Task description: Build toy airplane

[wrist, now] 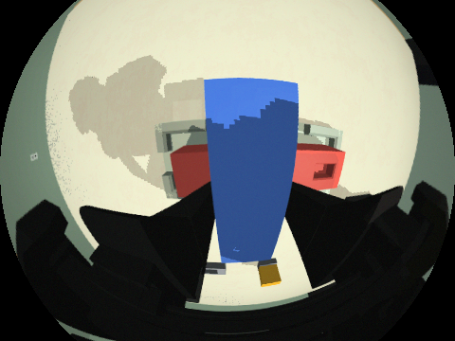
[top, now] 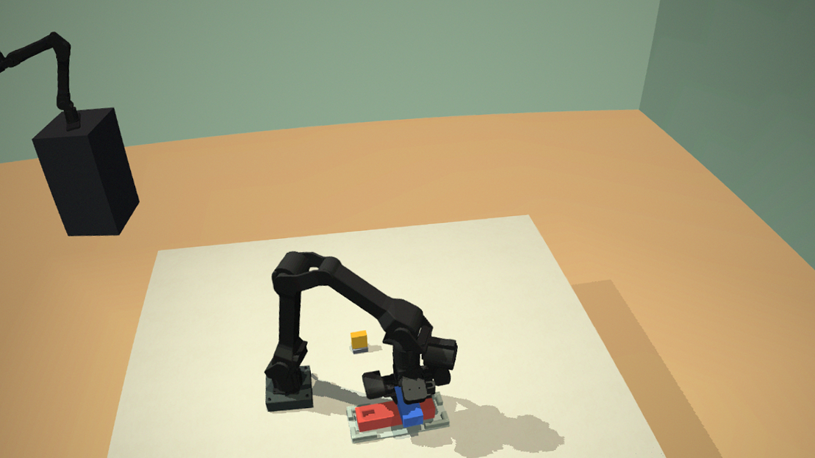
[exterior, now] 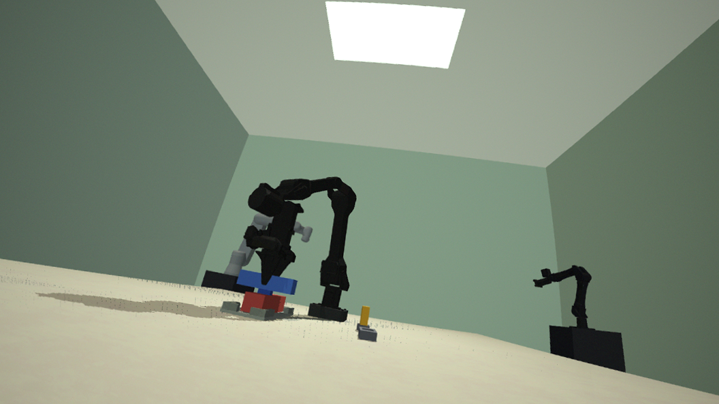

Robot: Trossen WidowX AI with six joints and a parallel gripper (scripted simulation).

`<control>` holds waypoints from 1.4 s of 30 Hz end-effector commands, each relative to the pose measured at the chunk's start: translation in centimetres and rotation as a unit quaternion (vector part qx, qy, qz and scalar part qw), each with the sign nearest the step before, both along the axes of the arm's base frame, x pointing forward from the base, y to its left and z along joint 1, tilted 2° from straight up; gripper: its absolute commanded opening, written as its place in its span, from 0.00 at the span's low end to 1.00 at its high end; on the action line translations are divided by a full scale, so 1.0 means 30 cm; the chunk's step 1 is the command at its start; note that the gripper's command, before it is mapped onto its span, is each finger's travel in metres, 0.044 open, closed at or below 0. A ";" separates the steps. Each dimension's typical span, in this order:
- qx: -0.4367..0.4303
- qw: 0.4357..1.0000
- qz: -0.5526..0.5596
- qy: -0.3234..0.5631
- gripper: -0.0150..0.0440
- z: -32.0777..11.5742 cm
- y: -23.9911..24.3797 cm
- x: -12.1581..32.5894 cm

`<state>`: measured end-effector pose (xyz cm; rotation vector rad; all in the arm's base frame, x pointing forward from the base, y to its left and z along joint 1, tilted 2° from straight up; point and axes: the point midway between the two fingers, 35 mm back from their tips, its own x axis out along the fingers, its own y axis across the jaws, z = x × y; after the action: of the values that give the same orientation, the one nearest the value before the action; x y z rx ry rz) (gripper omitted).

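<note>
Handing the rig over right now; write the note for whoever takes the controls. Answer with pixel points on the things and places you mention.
Gripper (exterior: 265, 279) (wrist: 246, 185): shut on the blue wing (top: 411, 417) (exterior: 281, 284) (wrist: 251, 156), held crosswise above the fuselage.
Red fuselage (top: 380, 416) (exterior: 264, 303) (wrist: 318, 163): lying in the jig cradle (top: 366, 438) (exterior: 261, 313) (wrist: 182, 126), tail socket open.
Yellow tail fin (top: 359, 339) (exterior: 364, 315) (wrist: 270, 275): upright in its grey holder, away from the jig.
Done: fuselage in cradle, by the look of it.
Left: lower the wing until it sits down (its tab shows below it, at the fuselage top), release, fit the tail fin, move clear.
</note>
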<state>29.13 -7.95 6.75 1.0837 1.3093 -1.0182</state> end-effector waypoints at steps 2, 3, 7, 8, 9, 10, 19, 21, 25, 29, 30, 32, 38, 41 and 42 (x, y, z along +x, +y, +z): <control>0.000 1.000 0.000 0.000 0.48 0.001 0.000 0.001; 0.000 1.000 0.000 0.000 0.44 0.001 0.000 0.001; 0.000 1.000 0.000 0.000 0.35 0.001 0.000 0.001; 0.000 1.000 0.000 0.000 0.39 0.001 0.000 0.001; 0.000 1.000 0.000 0.000 0.44 0.001 0.000 0.001; 0.000 1.000 0.000 0.000 0.48 0.001 0.000 0.001; 0.000 1.000 0.000 0.000 0.88 0.001 0.000 0.001; 0.000 1.000 0.000 0.000 0.97 0.001 0.000 0.001; 0.000 1.000 0.000 0.000 1.00 0.001 0.000 0.001; 0.000 1.000 0.000 0.000 1.00 0.009 -0.001 0.002; 0.000 1.000 0.000 0.000 1.00 0.031 -0.003 0.004; 0.000 1.000 -0.001 0.000 1.00 0.117 -0.007 0.010; 0.000 1.000 -0.002 0.002 1.00 0.283 -0.010 -0.004; 0.000 1.000 -0.002 0.002 1.00 0.283 -0.012 0.006; 0.000 1.000 0.006 0.001 1.00 0.283 -0.012 0.006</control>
<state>29.32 -8.29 15.21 1.0883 1.2952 -1.0149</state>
